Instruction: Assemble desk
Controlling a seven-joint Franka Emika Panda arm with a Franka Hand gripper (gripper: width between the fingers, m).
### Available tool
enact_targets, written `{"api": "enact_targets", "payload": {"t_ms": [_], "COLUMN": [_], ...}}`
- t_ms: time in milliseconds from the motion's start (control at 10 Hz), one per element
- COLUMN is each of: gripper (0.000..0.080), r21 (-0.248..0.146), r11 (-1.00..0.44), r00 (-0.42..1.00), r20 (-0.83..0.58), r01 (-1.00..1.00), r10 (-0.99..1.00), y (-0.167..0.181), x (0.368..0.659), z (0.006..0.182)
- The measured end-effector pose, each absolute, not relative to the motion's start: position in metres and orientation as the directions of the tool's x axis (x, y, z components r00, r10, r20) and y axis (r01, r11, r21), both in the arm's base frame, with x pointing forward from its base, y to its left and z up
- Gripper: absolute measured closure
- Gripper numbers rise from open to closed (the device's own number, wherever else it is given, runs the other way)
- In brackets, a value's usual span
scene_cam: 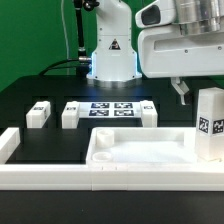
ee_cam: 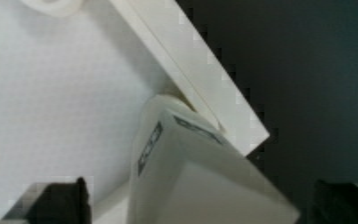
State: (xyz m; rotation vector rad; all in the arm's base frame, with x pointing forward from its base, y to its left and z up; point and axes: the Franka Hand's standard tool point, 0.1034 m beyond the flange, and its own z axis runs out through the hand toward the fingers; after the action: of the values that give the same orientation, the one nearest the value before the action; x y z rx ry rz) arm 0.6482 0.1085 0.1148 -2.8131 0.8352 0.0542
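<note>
The white tabletop panel [scene_cam: 140, 150] lies flat, rim up, near the front wall. One white leg [scene_cam: 209, 122] stands upright at the panel's corner on the exterior view's right, tags facing out. Three more legs lie on the black table behind: one at the left [scene_cam: 38, 113], a second [scene_cam: 71, 114] beside it, and a third [scene_cam: 148, 110]. My gripper [scene_cam: 185, 92] hangs just above and behind the upright leg. In the wrist view the gripper [ee_cam: 199, 205] is open, its dark fingers [ee_cam: 55, 200] wide apart on either side of the leg [ee_cam: 202, 170], not touching it. The panel's rim [ee_cam: 202, 70] runs diagonally.
The marker board [scene_cam: 110, 108] lies flat between the lying legs. A long low white border wall [scene_cam: 100, 178] runs along the front and turns back at the left [scene_cam: 8, 145]. The robot's base [scene_cam: 112, 55] stands at the back centre.
</note>
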Motion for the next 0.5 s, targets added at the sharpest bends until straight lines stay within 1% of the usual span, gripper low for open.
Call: {"api": "enact_targets", "payload": {"t_ms": [100, 400, 500], "gripper": [0.0159, 0.0151, 0.0151], "r21": [-0.2, -0.204, -0.172], "r11": [-0.843, -0.942, -0.983], "r00": [0.865, 0.962, 0.997], "r20": [-0.057, -0.011, 0.041], "r01": [-0.499, -0.268, -0.059], "r10": [-0.499, -0.271, -0.067], "y": [0.1124, 0.1082, 0.1049], "x": [0.6451, 0.6444, 0.6462], "z": [0.1178, 0.1146, 0.115]}}
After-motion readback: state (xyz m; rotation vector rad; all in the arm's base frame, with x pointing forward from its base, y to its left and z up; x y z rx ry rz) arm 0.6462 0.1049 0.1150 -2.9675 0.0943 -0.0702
